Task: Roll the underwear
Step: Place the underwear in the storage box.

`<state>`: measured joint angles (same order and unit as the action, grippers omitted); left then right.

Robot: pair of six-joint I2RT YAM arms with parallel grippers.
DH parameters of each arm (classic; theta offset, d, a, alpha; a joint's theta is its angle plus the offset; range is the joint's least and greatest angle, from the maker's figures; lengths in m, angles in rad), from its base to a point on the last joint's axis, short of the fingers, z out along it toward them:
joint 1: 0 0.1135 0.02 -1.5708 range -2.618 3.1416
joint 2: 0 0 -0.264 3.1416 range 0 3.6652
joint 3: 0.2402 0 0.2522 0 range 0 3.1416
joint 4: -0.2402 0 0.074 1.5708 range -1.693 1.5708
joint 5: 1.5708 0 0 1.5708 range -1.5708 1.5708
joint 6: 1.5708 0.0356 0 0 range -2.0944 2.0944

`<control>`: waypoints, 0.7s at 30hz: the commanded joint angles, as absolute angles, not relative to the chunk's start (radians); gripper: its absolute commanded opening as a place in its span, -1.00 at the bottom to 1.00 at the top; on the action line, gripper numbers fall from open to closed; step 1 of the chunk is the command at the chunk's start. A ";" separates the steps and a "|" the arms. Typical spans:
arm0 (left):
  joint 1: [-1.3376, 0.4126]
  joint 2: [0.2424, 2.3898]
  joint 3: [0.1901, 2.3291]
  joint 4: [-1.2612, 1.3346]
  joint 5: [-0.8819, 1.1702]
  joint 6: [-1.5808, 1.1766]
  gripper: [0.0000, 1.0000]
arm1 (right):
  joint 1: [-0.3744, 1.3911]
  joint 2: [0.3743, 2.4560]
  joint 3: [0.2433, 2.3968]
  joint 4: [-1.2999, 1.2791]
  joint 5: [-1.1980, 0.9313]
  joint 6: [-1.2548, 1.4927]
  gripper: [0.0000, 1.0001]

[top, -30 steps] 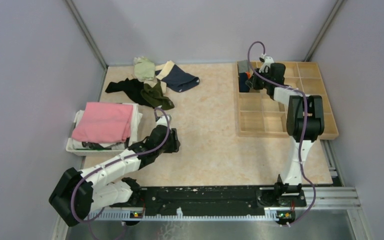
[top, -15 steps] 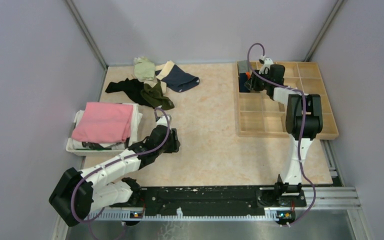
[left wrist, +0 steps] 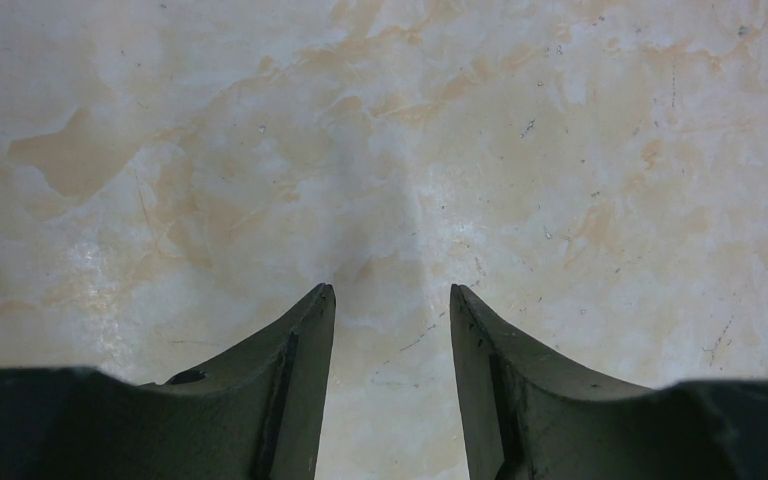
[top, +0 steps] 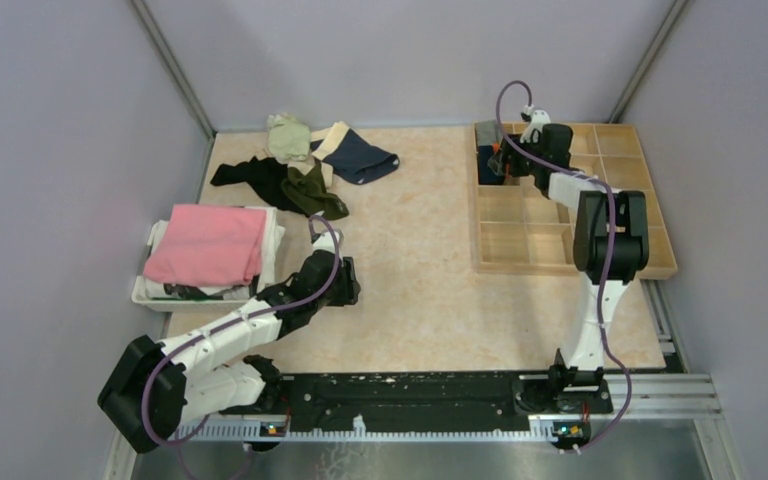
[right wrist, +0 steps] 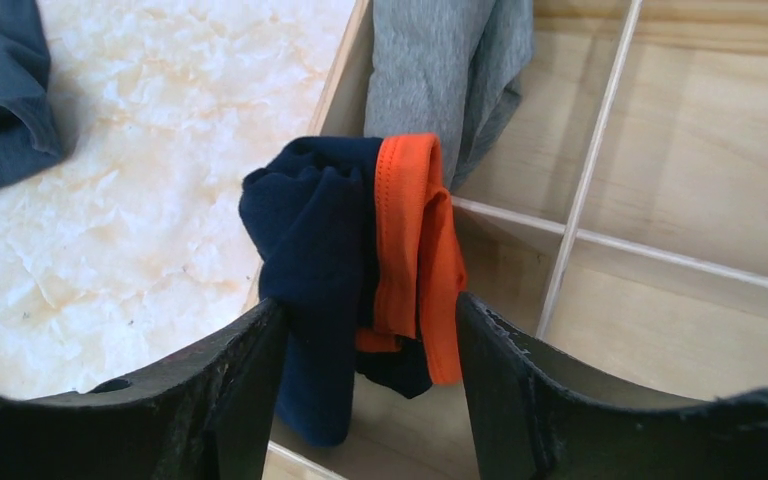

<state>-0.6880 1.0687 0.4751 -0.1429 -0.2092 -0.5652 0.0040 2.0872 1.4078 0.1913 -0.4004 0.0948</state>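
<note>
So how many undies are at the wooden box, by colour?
Grey soft underwear: 1
Navy underwear with orange band: 1
Total: 2 at the wooden compartment box

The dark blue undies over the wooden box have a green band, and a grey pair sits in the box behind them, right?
Not quite: the band is orange, not green. The right wrist view shows the dark blue undies with an orange band over the wooden box, and the grey pair in it behind them.
</note>
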 commanded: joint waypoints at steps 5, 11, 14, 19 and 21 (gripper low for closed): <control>-0.683 1.049 0.503 -0.129 -0.209 -0.551 0.06 | 0.003 2.009 1.434 0.192 -0.363 0.066 0.09; -0.684 1.049 0.502 -0.128 -0.207 -0.549 0.06 | 0.003 2.014 1.437 0.164 -0.315 0.064 -0.27; -0.683 1.045 0.501 -0.128 -0.207 -0.550 0.07 | 0.003 2.015 1.437 0.154 -0.270 0.067 -0.28; -0.684 1.042 0.500 -0.128 -0.207 -0.551 0.07 | 0.003 2.016 1.440 0.144 -0.212 0.071 0.03; -0.683 1.042 0.501 -0.127 -0.207 -0.551 0.07 | 0.003 2.016 1.443 0.143 -0.207 0.068 0.03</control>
